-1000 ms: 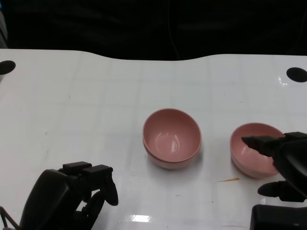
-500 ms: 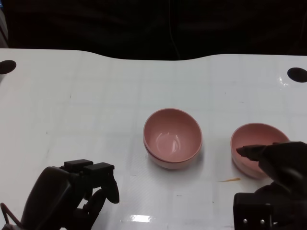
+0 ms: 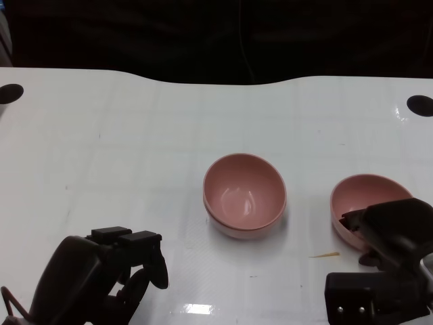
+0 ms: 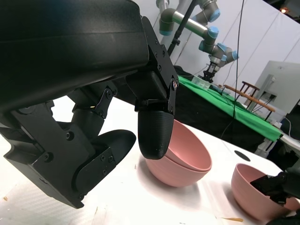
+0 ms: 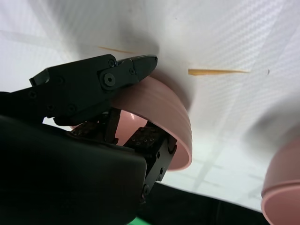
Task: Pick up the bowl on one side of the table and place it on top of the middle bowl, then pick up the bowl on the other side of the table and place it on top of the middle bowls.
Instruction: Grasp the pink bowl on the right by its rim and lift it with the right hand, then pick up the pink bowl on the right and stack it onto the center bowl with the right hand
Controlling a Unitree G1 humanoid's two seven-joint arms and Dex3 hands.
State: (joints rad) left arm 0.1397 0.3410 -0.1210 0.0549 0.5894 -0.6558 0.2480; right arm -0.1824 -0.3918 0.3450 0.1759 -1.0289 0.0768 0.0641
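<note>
Two pink bowls sit nested as one stack (image 3: 244, 195) at the table's middle, also seen in the left wrist view (image 4: 185, 154) and at the edge of the right wrist view (image 5: 283, 187). A third pink bowl (image 3: 365, 193) lies to the right of the stack, tilted with its far rim raised. My right hand (image 3: 392, 233) grips its near rim; the right wrist view shows the fingers (image 5: 93, 89) pinching the bowl's wall (image 5: 159, 112) from inside and outside. My left hand (image 3: 108, 271) hovers at the near left, holding nothing, fingers (image 4: 154, 136) closed.
A thin yellow sliver (image 3: 324, 255) lies on the white table (image 3: 135, 156) between the stack and the right bowl. Black round holes mark the far left corner (image 3: 10, 93) and far right corner (image 3: 419, 104). A dark gap runs beyond the far edge.
My right hand has dropped toward me and closed on the right bowl's near rim. That bowl has tipped and slid slightly right. The left hand and the stack are unmoved.
</note>
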